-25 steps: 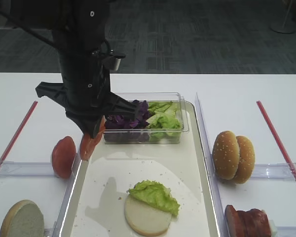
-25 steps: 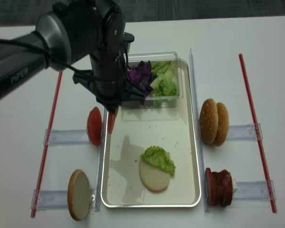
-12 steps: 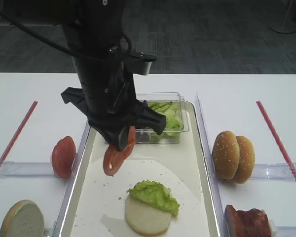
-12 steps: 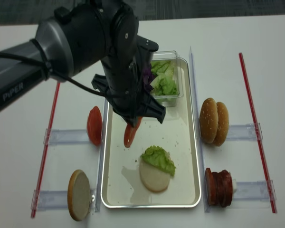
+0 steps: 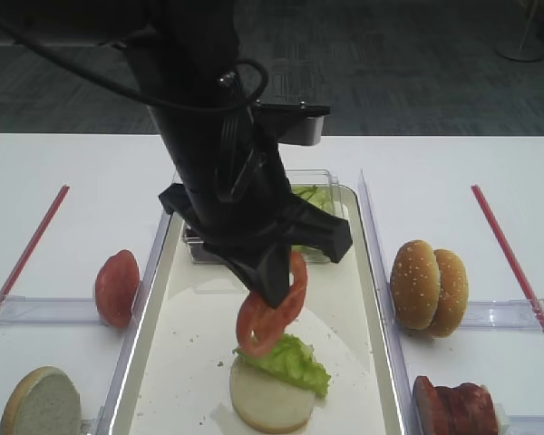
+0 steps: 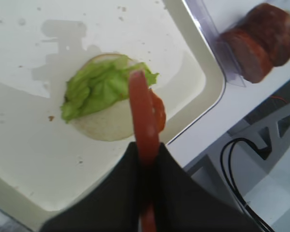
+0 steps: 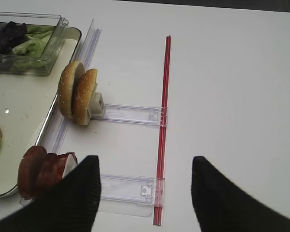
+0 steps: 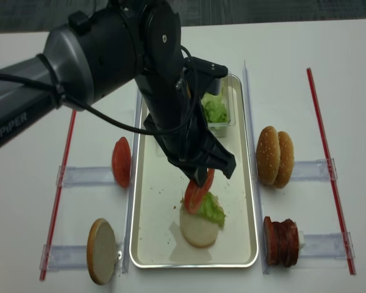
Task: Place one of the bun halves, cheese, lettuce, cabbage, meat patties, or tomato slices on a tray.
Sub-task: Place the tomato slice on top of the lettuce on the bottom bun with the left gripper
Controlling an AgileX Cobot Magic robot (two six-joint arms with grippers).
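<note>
Tomato slice [image 5: 270,313], round and red, hangs edge-on, pinched by the downward-pointing left gripper [image 5: 274,288] just above green crinkly lettuce [image 5: 290,360] on a pale bun half [image 5: 267,405] in the cream tray [image 5: 363,308].

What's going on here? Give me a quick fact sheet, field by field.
Left gripper: shut on a tomato slice, held above the tray
On the tray: pale bun half topped with lettuce
Clear box: lettuce and purple cabbage
Right gripper: open, holding nothing
Right of the tray: sesame buns, meat patties
Left of the tray: another tomato slice, another bun half
</note>
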